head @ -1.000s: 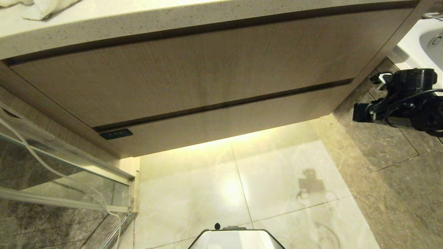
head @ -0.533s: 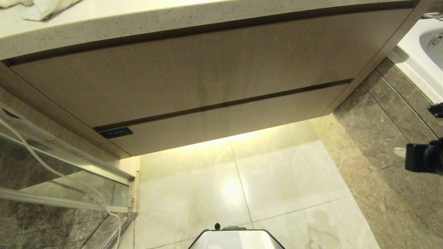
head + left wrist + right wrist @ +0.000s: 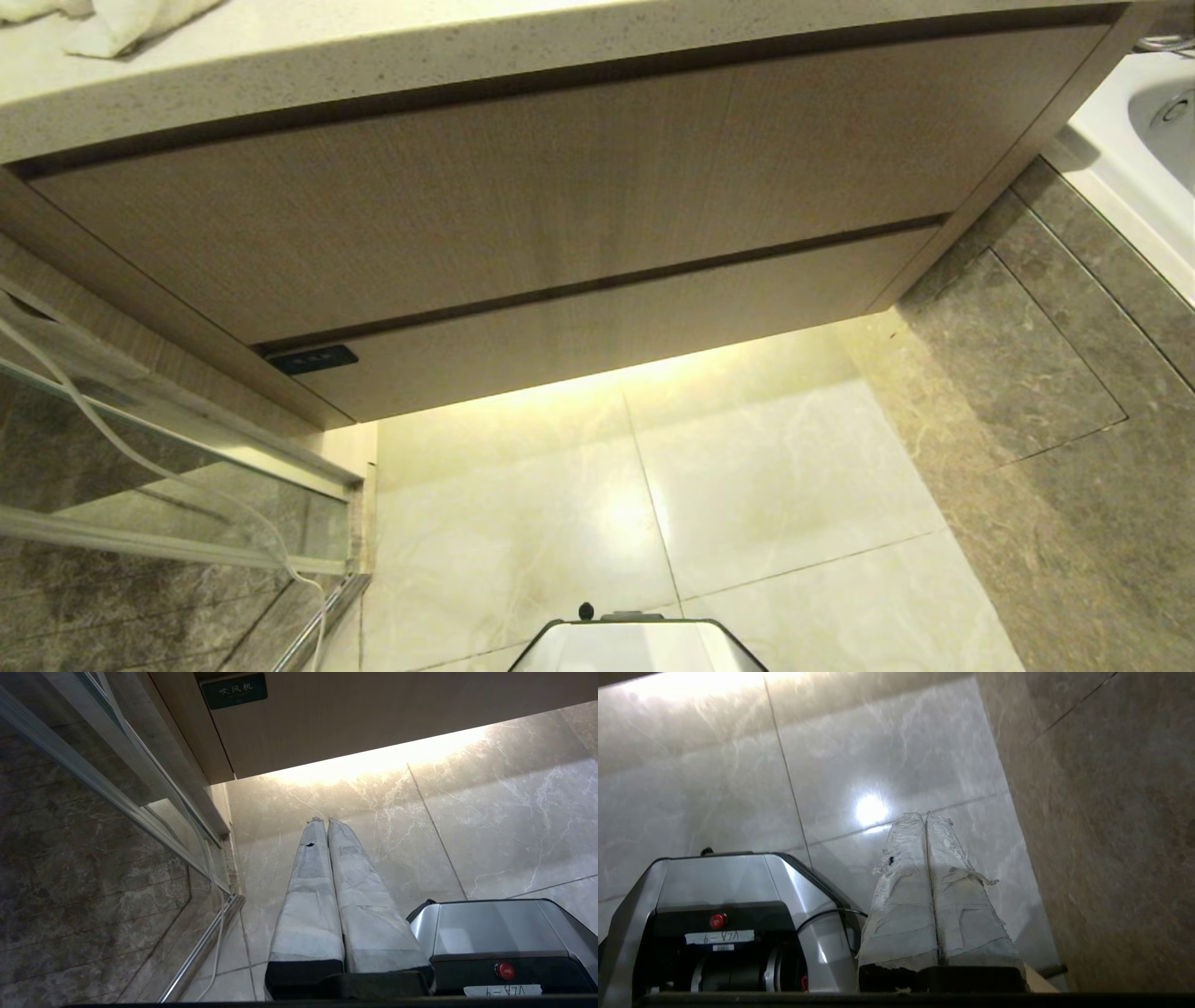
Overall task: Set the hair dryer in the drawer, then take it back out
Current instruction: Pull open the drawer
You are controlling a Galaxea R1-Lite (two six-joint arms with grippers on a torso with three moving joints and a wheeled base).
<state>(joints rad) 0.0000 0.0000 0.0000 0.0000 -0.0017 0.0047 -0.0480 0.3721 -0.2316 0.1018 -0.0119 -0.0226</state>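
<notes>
While the wide light-brown wood-grain drawer sits closed across the middle of the head view, small dark plate at its left end, no hair dryer is visible. Both tape-wrapped grippers, left gripper and right gripper, point at the pale marble floor, fingers pressed together, empty.

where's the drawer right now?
Head view, centre: the drawer is shut, the narrow front under the taller wood panel, its dark plate at the left end, above the floor tiles.
</notes>
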